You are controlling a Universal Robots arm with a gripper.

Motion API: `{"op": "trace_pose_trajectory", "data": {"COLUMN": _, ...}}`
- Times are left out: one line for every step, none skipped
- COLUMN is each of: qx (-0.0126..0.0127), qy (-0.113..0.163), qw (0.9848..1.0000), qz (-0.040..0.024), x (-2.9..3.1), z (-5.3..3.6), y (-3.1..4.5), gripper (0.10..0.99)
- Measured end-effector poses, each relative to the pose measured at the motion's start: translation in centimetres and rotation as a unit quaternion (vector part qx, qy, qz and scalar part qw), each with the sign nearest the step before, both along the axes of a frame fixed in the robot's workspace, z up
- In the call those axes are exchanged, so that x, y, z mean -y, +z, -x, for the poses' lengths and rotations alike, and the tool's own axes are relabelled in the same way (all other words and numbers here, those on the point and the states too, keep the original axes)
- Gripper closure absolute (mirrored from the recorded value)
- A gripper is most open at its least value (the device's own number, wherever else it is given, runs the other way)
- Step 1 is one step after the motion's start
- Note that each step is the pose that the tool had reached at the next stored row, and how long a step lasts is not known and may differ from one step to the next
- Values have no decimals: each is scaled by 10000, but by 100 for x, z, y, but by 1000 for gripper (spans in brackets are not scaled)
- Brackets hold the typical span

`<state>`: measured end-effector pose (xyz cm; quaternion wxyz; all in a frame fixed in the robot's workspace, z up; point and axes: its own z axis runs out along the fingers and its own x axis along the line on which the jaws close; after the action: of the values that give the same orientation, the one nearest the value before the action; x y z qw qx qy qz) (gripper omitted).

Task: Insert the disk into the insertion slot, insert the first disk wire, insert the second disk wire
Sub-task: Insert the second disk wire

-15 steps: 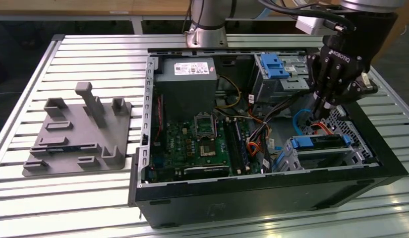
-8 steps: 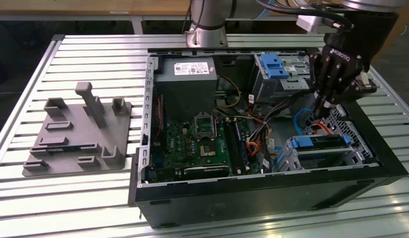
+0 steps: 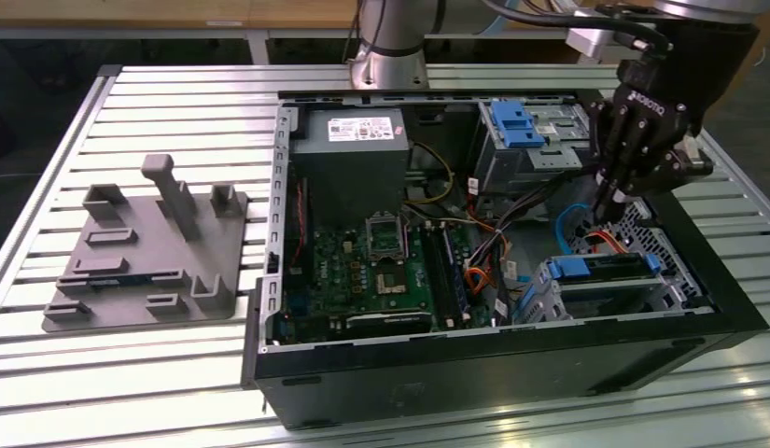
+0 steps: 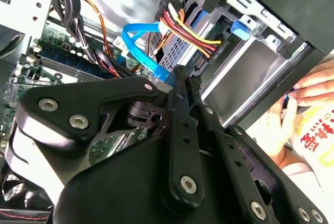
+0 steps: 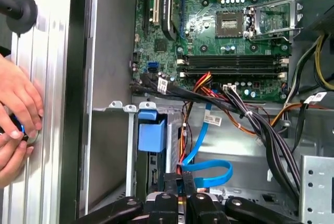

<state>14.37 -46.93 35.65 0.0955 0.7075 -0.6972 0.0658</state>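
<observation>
Disk [image 3: 603, 268] seated flat in the insertion slot [image 3: 549, 301], at the near corner of the computer case [image 3: 484, 359] on the exterior view's right, blue carrier showing along its top. Gripper [image 3: 605, 201] poised just above that cage, toward the case's far side, fingers clenched together at the tips. Blue wire [image 5: 209, 169] looping right beside those tips in the first wrist view; red and yellow wires [image 4: 193, 33] running past them toward the cage in the second wrist view.

Judged to be at the wiring stage, with the disk's own step done. To do it well:
- Keep the plug square to the disk's socket and press straight along the socket's axis, never at a slant.
- Hold the clamp firm so the plug cannot twist.
- Steer clear of the loose wire bundles draped across the motherboard [image 5: 235, 20].
- Mind the person's hands [image 5: 15, 114] resting at the case's outer edge.

Hard to make out: what, if anything, sits pinched between the pads, masked by the gripper's own body. Disk's sockets hidden behind fingers and wires, so impossible to say whether either plug is home. Hands cut off at the frame's border.
</observation>
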Motion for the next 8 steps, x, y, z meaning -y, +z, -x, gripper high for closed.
{"op": "trace_pose_trajectory", "data": {"qx": -27, "qy": 0, "qw": 10000, "qz": 0, "x": 2, "z": -23, "y": -1, "gripper": 925}}
{"op": "trace_pose_trajectory", "data": {"qx": -46, "qy": 1, "qw": 10000, "qz": -1, "x": 9, "z": -42, "y": -3, "gripper": 925}}
{"op": "trace_pose_trajectory", "data": {"qx": -61, "qy": 1, "qw": 10000, "qz": -5, "x": 20, "z": -55, "y": -5, "gripper": 925}}
{"op": "trace_pose_trajectory", "data": {"qx": -63, "qy": 1, "qw": 10000, "qz": -22, "x": 39, "z": -58, "y": -7, "gripper": 925}}
{"op": "trace_pose_trajectory", "data": {"qx": -64, "qy": 0, "qw": 10000, "qz": -49, "x": 59, "z": -58, "y": -9, "gripper": 925}}
{"op": "trace_pose_trajectory", "data": {"qx": -64, "qy": 1, "qw": 9999, "qz": -88, "x": 78, "z": -58, "y": -11, "gripper": 925}}
{"op": "trace_pose_trajectory", "data": {"qx": -64, "qy": 2, "qw": 9999, "qz": -146, "x": 94, "z": -58, "y": -13, "gripper": 925}}
{"op": "trace_pose_trajectory", "data": {"qx": -64, "qy": 2, "qw": 9997, "qz": -217, "x": 109, "z": -58, "y": -15, "gripper": 925}}
